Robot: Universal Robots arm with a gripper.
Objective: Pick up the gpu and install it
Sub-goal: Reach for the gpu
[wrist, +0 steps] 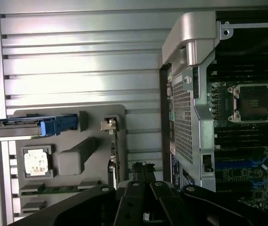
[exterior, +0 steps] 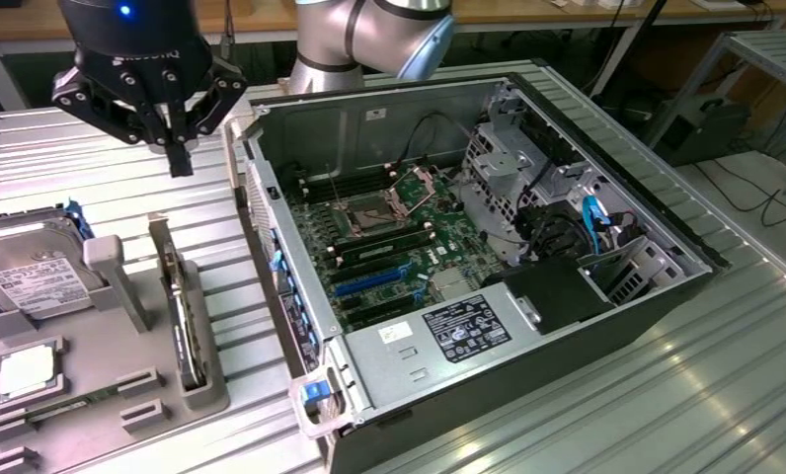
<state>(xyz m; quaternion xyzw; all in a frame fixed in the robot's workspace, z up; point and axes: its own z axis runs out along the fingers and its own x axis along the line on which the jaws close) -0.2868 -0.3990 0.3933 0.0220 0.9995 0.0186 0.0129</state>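
The gpu [exterior: 183, 316] stands on its long edge in a slot of the grey holder [exterior: 104, 405] at the exterior view's left; it appears as a thin dark card with a metal end. In the wrist view the gpu [wrist: 115, 155] is a narrow strip with its silver bracket at the far end. My gripper [exterior: 179, 158] hangs above the table to the right of the card, apart from it. The black fingers are shut together with nothing between them. The gripper [wrist: 143, 188] shows in the wrist view beside the card's near end.
The open computer case [exterior: 301, 395] lies to the exterior view's right of the holder, its motherboard [exterior: 407, 257] and blue slots [exterior: 366, 281] exposed. A hard drive [exterior: 25, 272] in a blue carrier and a square processor [exterior: 27, 367] also sit in the holder. Ribbed metal table [exterior: 630, 415] surrounds them.
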